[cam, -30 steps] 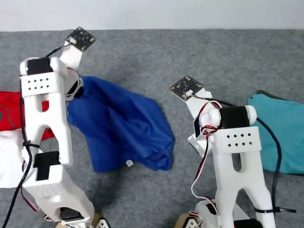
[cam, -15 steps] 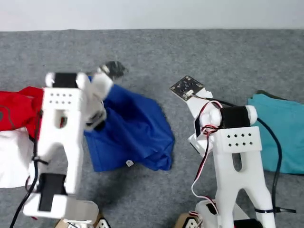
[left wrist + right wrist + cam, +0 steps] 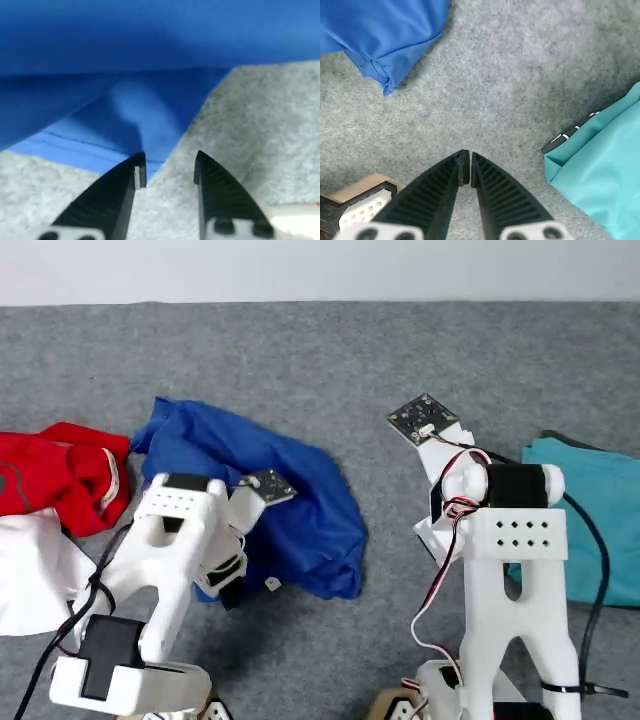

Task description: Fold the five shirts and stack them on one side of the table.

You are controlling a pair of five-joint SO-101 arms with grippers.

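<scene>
A crumpled blue shirt (image 3: 270, 490) lies in the middle of the grey felt table. My left arm (image 3: 190, 540) bends low over its near left part. My left gripper (image 3: 167, 162) is open, its tips just above the shirt's hem (image 3: 100, 150) where cloth meets felt. A red shirt (image 3: 60, 475) and a white shirt (image 3: 30, 570) lie at the left edge. A teal shirt (image 3: 590, 520) lies at the right. My right gripper (image 3: 466, 167) is shut and empty above bare felt, between the blue shirt (image 3: 385, 35) and the teal shirt (image 3: 600, 165).
Bare grey felt (image 3: 420, 350) stretches across the far part of the table up to a pale wall. A black cable (image 3: 585, 570) runs from the right arm over the teal shirt. An arm's base (image 3: 360, 207) sits near the front edge.
My left arm has swung from the blue shirt's far left corner down to its near edge. My right arm has shifted slightly right.
</scene>
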